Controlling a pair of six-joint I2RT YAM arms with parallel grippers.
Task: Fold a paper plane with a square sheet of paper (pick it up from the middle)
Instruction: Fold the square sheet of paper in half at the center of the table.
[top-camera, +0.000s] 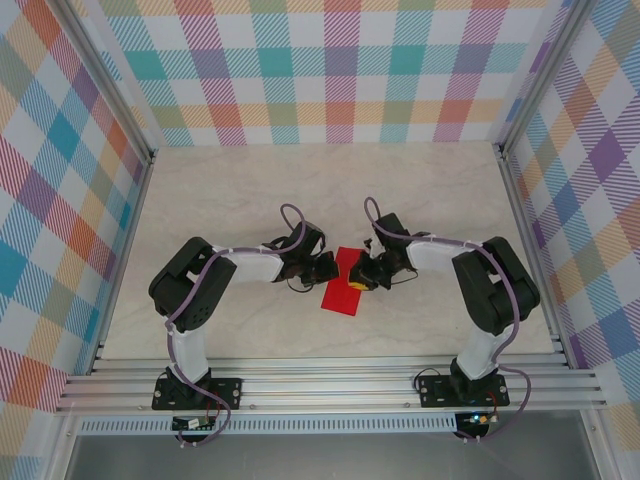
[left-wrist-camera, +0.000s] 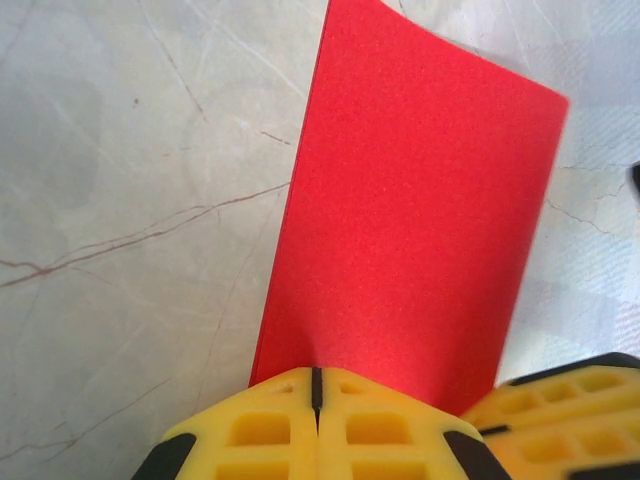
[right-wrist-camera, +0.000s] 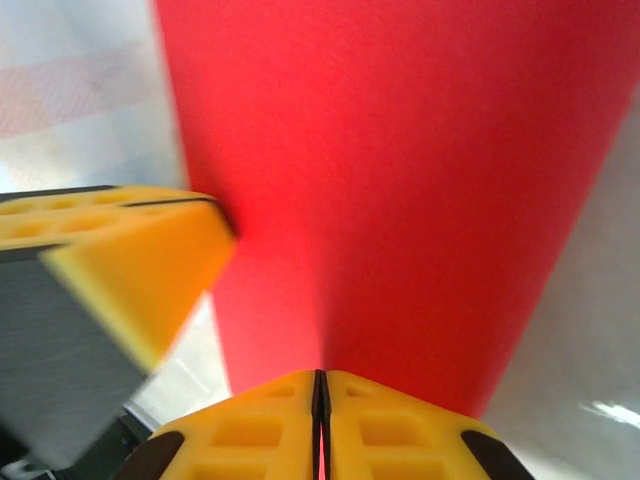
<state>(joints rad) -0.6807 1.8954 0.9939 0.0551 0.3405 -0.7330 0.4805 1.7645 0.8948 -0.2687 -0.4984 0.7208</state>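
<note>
The red paper (top-camera: 341, 291) is a plain rectangle, not a pointed dart, and lies low over the middle of the table between both arms. My left gripper (top-camera: 331, 268) is shut on its near edge, and the sheet puckers where it enters the closed yellow fingers (left-wrist-camera: 270, 425). In the left wrist view the paper (left-wrist-camera: 415, 220) stretches away, slightly curved. My right gripper (top-camera: 361, 279) is also shut on the paper (right-wrist-camera: 400, 180), with red showing in the slit between its fingertips (right-wrist-camera: 385, 430). The two grippers sit close together, and the left one's yellow finger (right-wrist-camera: 130, 265) appears beside the sheet.
The pale marble tabletop (top-camera: 330, 190) extends behind the arms, enclosed by checked walls (top-camera: 330, 70). An aluminium rail frame (top-camera: 330, 385) runs along the near edge. The right gripper's yellow finger (left-wrist-camera: 570, 410) crowds the left wrist view's lower right.
</note>
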